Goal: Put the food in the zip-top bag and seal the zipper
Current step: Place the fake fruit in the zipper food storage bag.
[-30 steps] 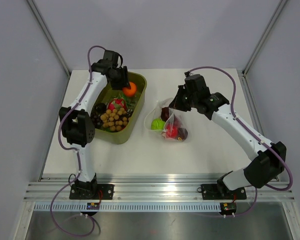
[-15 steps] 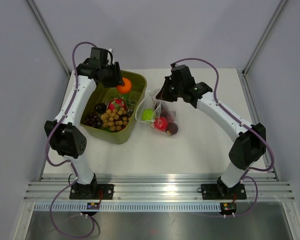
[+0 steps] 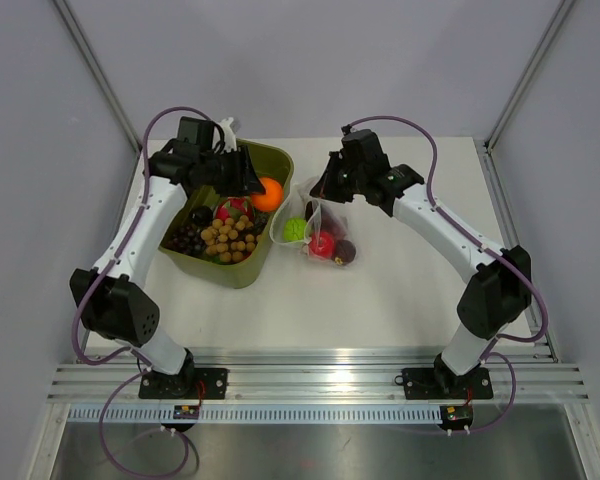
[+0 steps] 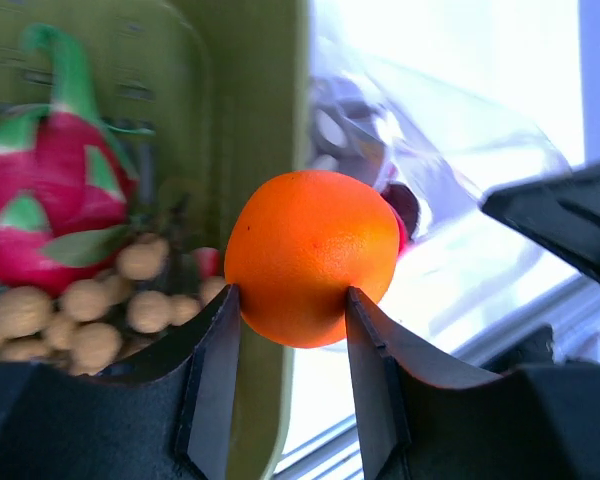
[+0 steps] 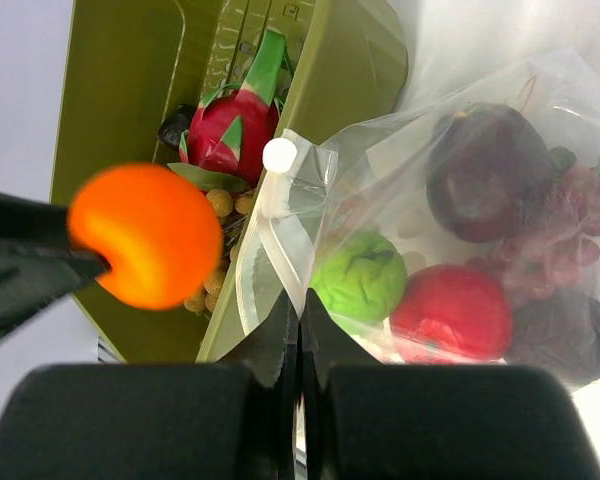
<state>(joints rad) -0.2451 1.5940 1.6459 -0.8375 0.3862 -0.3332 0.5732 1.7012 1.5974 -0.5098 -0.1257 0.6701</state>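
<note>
Orange (image 4: 312, 258) clamped between the left gripper (image 4: 292, 296) fingers, held over the right rim of the olive tub (image 3: 242, 272), near the zip-top bag (image 5: 450, 130). Bag sits on the table (image 3: 380, 300) just right of the tub, with green, red and dark purple pieces inside. Right gripper (image 5: 300, 305) is pinched tight on the bag's edge. Left arm reaches across the tub; right arm is bent in from the right.

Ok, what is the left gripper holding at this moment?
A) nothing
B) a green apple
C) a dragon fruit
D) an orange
D: the left wrist view shows the orange clamped between the fingers of the left gripper, next to the green tub's rim, while the right gripper is shut on the edge of the bag.
</note>
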